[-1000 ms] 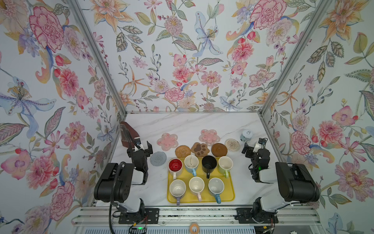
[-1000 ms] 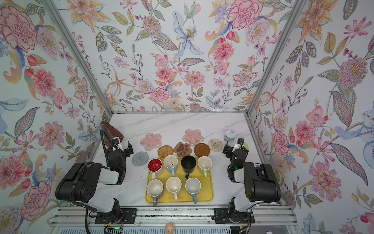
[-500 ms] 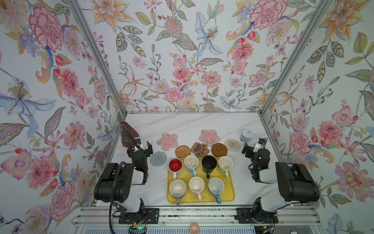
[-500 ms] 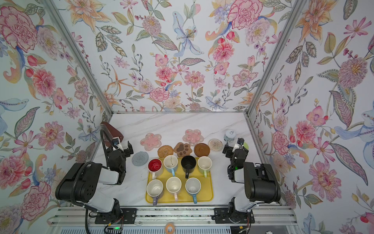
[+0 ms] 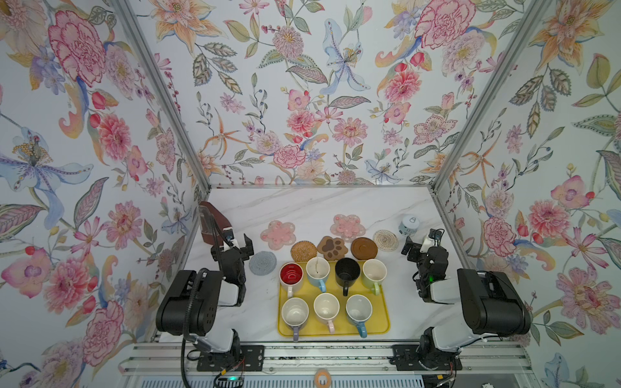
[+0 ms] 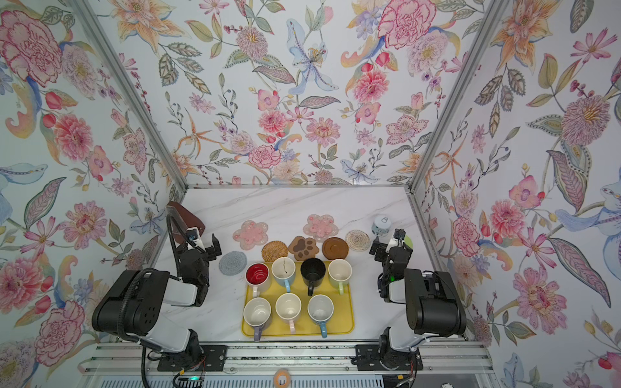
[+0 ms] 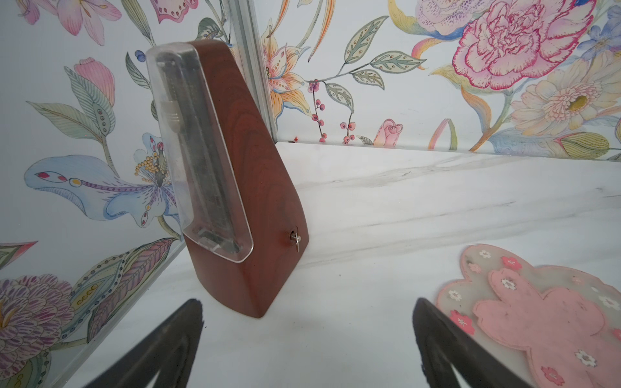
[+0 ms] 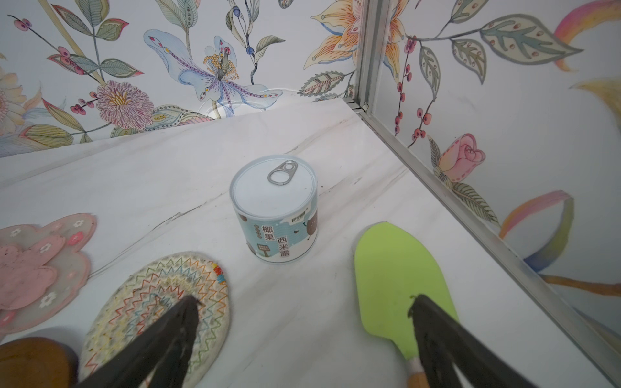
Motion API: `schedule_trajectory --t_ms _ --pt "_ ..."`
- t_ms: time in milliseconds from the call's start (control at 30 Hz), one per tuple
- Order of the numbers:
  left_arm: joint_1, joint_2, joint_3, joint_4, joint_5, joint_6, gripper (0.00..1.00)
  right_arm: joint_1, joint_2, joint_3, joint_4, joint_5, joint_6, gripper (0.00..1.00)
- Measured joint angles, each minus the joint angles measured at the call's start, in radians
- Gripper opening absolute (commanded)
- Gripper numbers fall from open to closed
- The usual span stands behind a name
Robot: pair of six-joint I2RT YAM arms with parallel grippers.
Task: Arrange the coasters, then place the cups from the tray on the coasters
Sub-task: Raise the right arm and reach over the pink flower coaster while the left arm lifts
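Several cups stand on the yellow tray in two rows, among them a red-lined one and a black one. Behind the tray lie the coasters: two pink flowers, grey woven, tan rattan, brown paw, dark wooden, pale woven. My left gripper hovers open left of the grey coaster, empty. My right gripper hovers open just right of the pale woven coaster, empty.
A brown wooden metronome stands by the left wall, ahead of my left gripper. A small white-blue can stands at the back right, with a green spatula lying beside it near the right wall. Flowered walls enclose three sides.
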Motion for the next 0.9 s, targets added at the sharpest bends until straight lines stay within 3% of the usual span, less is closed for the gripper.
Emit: schedule_trajectory --t_ms 167,300,467,567,700,900 --pt "-0.016 -0.030 -0.021 0.007 -0.020 0.007 0.99 0.000 -0.076 0.033 -0.127 0.010 0.005 0.99" --pt "-0.073 -0.222 0.021 -0.188 -0.092 0.008 0.99 0.003 -0.214 0.177 -0.368 0.042 0.042 0.99" --pt "-0.086 -0.464 0.278 -0.558 -0.200 -0.216 0.99 0.006 -0.367 0.315 -0.557 0.062 0.229 0.99" --pt "-0.076 -0.560 0.319 -0.629 -0.205 -0.320 0.99 -0.038 -0.429 0.313 -0.607 -0.006 0.328 0.99" --pt "-0.044 -0.575 0.318 -0.766 -0.128 -0.401 0.99 -0.034 -0.409 0.373 -0.782 -0.036 0.379 0.99" --pt "-0.039 -0.593 0.300 -0.897 -0.052 -0.487 0.99 0.148 -0.268 0.664 -1.099 -0.040 0.350 0.99"
